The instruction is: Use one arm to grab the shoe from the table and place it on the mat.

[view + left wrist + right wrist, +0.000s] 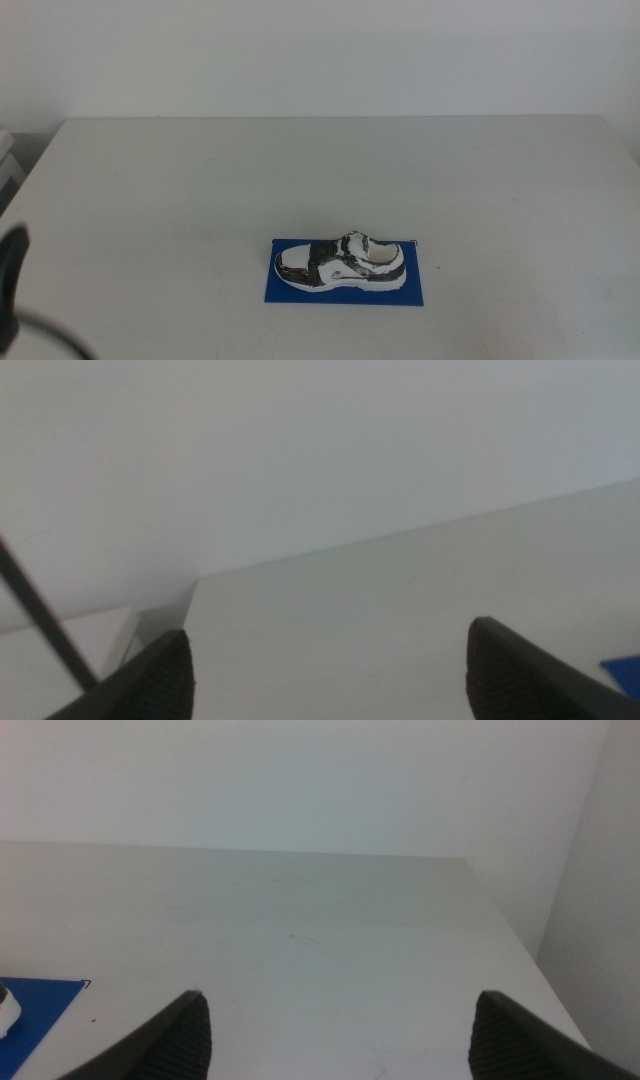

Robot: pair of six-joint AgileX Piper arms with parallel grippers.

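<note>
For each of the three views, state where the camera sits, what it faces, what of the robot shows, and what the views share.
Middle view: above the near edge, looking forward and down at the broad white-grey table; the white-and-black sneaker lies on the deep blue rectangular mat; a dark arm part sits at the left edge.
Left wrist view: low on the left hand, jaws apart, facing table and wall.
Right wrist view: low on the right hand, jaws apart, facing table and wall.
Shared: all three catch the mat.
</note>
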